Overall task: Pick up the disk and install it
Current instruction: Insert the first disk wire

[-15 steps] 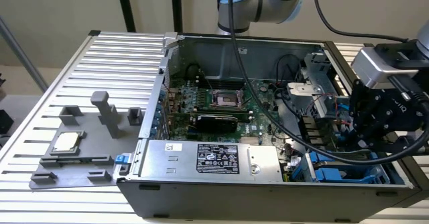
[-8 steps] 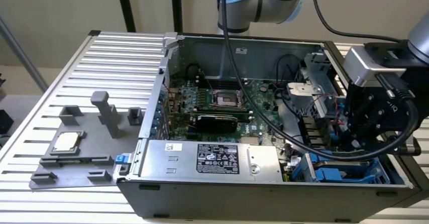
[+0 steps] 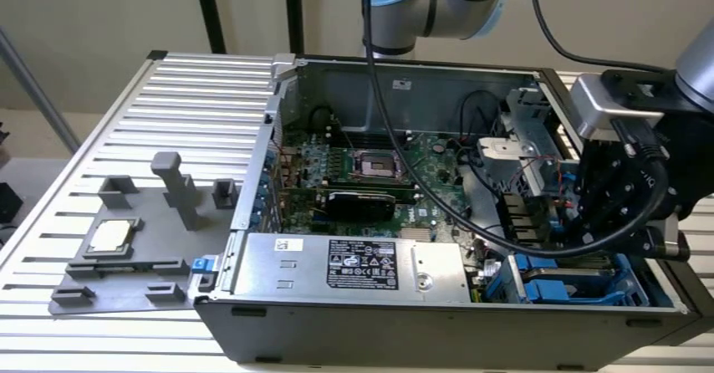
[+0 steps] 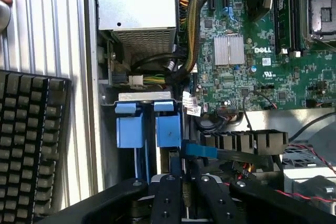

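Note:
My gripper (image 4: pixel 184 195) hangs over the drive bay (image 3: pixel 574 285) in the near corner of the open computer case (image 3: pixel 446 331), at the exterior view's right. Its black fingers (image 4: pixel 167 198) stand close together on a thin edge-on part with a blue plastic end (image 4: pixel 199 150), which I take for the disk. The disk sits just beside two blue drive carriers (image 4: pixel 149 127) standing in the bay. Most of the disk is hidden by the fingers. In the exterior view the gripper body (image 3: pixel 614 214) covers the disk.
A silver power supply box (image 3: pixel 351 264) with a black label lies along the case's near wall. The motherboard (image 3: pixel 369 172) and cables fill the middle. A black ribbed fan shroud (image 4: pixel 244 142) sits close to the fingers. A grey fixture plate (image 3: pixel 123 264) carries a small silver chip (image 3: pixel 112 237). A keyboard (image 4: pixel 31 140) lies outside the case.

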`<state>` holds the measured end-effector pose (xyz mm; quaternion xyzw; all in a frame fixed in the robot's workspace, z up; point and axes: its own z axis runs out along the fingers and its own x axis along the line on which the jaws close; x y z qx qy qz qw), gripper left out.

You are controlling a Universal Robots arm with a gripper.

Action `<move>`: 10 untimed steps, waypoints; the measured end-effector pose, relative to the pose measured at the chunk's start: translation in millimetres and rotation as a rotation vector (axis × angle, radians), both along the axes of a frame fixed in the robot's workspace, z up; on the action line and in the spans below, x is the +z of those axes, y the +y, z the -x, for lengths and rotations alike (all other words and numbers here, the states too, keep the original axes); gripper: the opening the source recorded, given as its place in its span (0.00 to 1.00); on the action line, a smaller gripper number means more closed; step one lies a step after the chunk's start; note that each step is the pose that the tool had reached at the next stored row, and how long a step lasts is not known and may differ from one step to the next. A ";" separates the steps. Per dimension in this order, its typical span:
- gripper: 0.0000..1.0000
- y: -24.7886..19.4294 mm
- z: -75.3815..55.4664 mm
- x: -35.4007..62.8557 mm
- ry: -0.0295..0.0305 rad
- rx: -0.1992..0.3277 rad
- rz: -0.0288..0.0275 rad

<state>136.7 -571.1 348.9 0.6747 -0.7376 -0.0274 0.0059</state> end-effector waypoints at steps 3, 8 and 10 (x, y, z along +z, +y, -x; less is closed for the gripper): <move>0.16 0.0 0.0 -0.3 -0.0082 -0.016 -0.0001; 0.16 0.0 -0.1 -0.4 -0.0533 -0.027 -0.0003; 0.16 0.0 -0.1 -0.9 -0.0792 -0.030 0.0034</move>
